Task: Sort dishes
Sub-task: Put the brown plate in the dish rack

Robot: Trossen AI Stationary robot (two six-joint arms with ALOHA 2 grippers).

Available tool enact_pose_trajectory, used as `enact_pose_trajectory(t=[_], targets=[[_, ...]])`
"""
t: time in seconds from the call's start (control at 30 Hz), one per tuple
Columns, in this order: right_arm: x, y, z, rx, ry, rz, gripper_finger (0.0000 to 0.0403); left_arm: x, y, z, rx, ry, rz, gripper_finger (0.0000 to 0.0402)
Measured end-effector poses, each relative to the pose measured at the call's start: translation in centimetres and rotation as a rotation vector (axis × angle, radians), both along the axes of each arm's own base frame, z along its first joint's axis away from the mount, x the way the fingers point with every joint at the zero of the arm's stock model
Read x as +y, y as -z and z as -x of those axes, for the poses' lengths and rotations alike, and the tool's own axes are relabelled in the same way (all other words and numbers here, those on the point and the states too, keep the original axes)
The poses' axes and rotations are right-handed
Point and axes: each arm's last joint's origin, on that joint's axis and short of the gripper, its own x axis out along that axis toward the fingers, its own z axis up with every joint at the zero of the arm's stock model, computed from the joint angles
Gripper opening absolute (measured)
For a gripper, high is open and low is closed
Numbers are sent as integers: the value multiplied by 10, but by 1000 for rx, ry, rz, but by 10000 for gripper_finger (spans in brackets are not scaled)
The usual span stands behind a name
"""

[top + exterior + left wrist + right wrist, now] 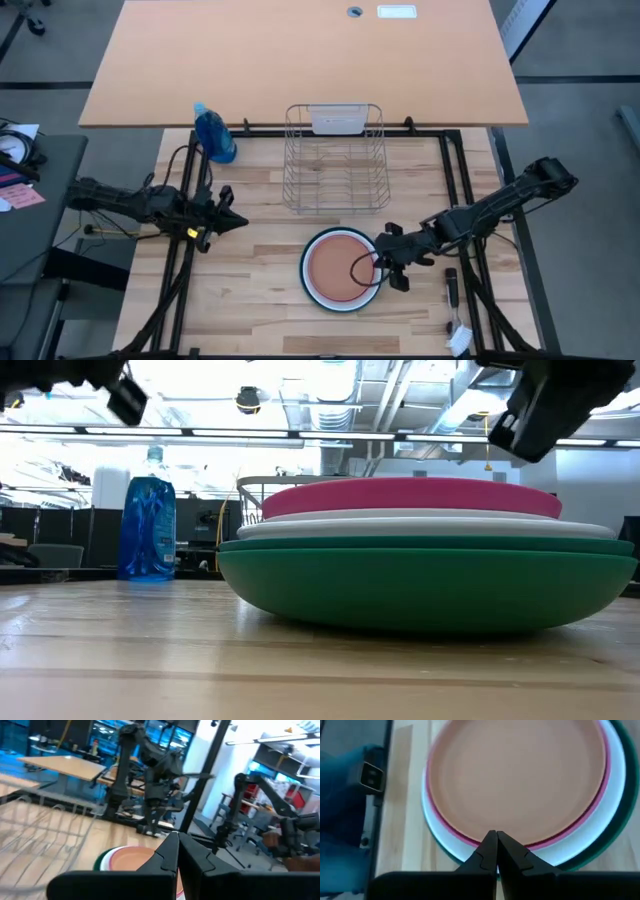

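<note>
- Dark left gripper point(232, 221) hovers at the table's left, fingers pressed together on nothing, its tip turned right toward the stack.
- Blue spray bottle point(215, 134) stands at the far left, just left of the wire dish rack point(336, 160).
- Salmon-orange plate point(340, 267) tops the stack near the table's middle, over a magenta-pink plate point(410, 496), a white plate point(425, 525) and a dark green plate point(425, 585).
- Right gripper point(387, 262), fingers closed and empty, hangs over the stack's right rim.

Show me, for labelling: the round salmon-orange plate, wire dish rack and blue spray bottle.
Round salmon-orange plate point(338, 267), high view, its centre.
Metal wire dish rack point(336, 185), high view, its floor.
Blue spray bottle point(146, 525), low view, its body.
</note>
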Motion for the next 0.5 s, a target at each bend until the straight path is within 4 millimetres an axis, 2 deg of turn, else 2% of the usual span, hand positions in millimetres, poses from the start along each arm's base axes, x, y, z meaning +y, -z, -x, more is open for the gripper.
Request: enact_pose_trajectory(t=[0.23,0.5], targets=[[6,19,-6,78,-15,26,11,-21,-20,-38,89,59,-112,0],[10,38,-13,145,-22,48,11,-46,-25,-83,239,123,-243,0]])
